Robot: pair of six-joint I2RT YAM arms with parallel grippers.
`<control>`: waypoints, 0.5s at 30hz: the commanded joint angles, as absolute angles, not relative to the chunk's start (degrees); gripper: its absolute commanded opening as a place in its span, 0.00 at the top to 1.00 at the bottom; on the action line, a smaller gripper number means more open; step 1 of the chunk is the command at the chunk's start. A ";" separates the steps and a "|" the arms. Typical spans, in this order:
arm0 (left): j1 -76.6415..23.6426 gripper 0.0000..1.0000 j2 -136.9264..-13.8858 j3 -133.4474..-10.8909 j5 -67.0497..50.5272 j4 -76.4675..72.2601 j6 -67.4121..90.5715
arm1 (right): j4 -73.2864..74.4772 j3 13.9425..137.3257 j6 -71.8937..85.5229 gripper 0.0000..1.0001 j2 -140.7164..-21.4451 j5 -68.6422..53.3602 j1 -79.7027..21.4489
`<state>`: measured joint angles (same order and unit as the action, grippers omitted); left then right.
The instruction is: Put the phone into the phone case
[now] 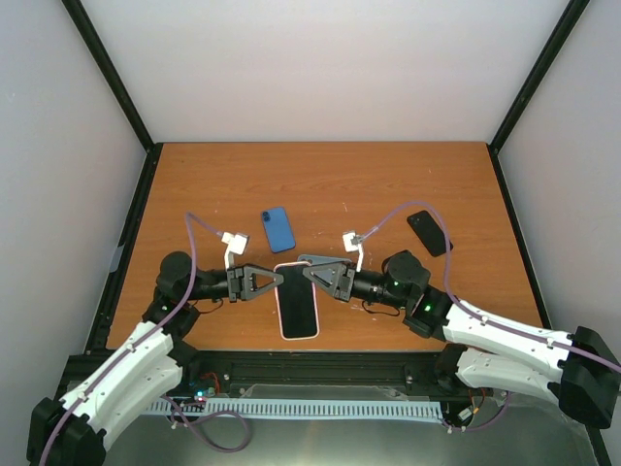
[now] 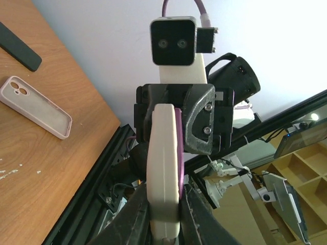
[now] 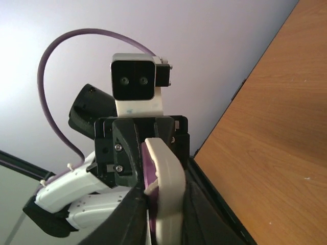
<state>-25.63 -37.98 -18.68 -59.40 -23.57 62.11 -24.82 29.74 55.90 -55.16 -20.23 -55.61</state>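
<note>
A phone (image 1: 297, 303) with a dark screen sits inside a pale pink phone case (image 1: 298, 336), held level over the table's near middle. My left gripper (image 1: 281, 280) is shut on its upper left edge and my right gripper (image 1: 307, 272) on its upper right edge. In the left wrist view the case (image 2: 163, 153) stands edge-on between the left gripper (image 2: 163, 209), with the purple phone edge (image 2: 179, 153) along its right side. The right wrist view shows the case (image 3: 169, 178) and the purple phone (image 3: 148, 171) pinched in the right gripper (image 3: 164, 209).
A blue phone-shaped item (image 1: 278, 229) lies just beyond the grippers, and a black one (image 1: 428, 232) at the right. In the left wrist view a pale empty case (image 2: 36, 107) and a black slab (image 2: 18, 47) lie on the wooden table (image 1: 320, 184).
</note>
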 commanded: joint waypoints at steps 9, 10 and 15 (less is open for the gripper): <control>-25.74 0.63 -36.57 -25.42 -57.45 -16.03 58.34 | -31.11 28.87 53.33 0.97 -54.05 -24.41 -55.56; -25.75 0.68 -36.94 -25.74 -56.37 -14.57 57.51 | -31.11 28.83 53.33 0.97 -54.09 -24.64 -55.58; -25.75 0.95 -38.79 -25.44 -57.25 -14.57 56.82 | -31.03 28.07 54.22 0.96 -53.50 -23.72 -55.60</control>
